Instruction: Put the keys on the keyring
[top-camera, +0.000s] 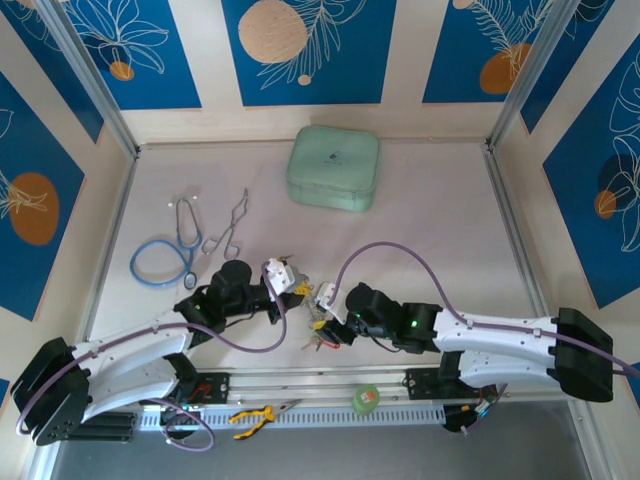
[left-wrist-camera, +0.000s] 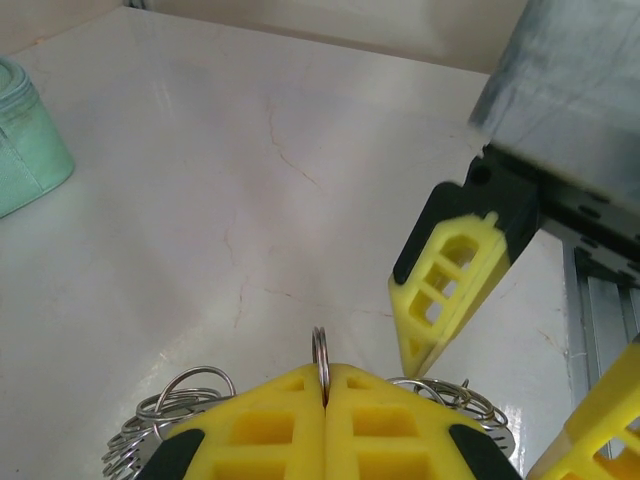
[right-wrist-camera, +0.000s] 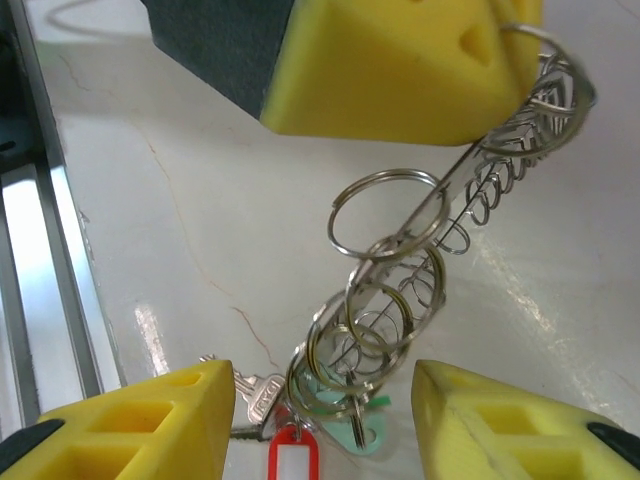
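From above, your left gripper (top-camera: 295, 290) and right gripper (top-camera: 318, 315) meet tip to tip near the front of the table (top-camera: 450, 220), with the keys (top-camera: 322, 340) bunched just beside the right one.

In the left wrist view, your left fingers (left-wrist-camera: 270, 420) are pinched tight on one loop of the keyring (left-wrist-camera: 320, 352).

In the right wrist view, your right fingers (right-wrist-camera: 140, 420) stand wide apart on either side of the hanging keyring. The keys hang at its lower end.

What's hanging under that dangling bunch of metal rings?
Under the keyring, keys hang in the air: a red head, a green one. The loops cover the rest, so their number is unclear.
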